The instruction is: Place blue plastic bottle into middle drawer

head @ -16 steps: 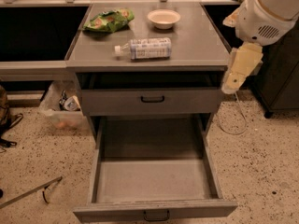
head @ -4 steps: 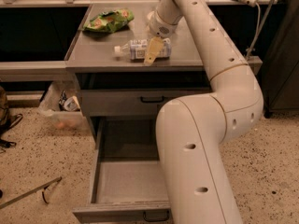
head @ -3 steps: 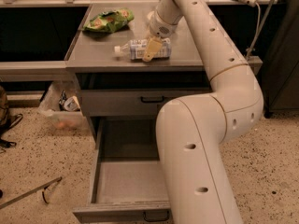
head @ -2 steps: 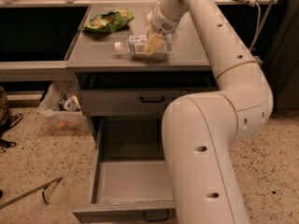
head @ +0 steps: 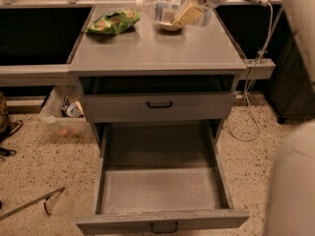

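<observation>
The blue plastic bottle lies on its side in the air above the back of the grey cabinet top, white cap pointing left. My gripper reaches in from the top right and is shut on the bottle's right end, with a yellowish finger across it. The middle drawer is pulled far out at the bottom of the view; its flat grey floor holds nothing, and its black handle is at the front edge.
A green snack bag lies at the back left of the top. A white bowl sits under the bottle. The other drawer front is shut. A clear bin and a stick are on the floor at left; a cable hangs at right.
My gripper has closed on the bottle and lifted it off the cabinet top, carrying it back and right over the bowl. The arm now fills less of the view.
</observation>
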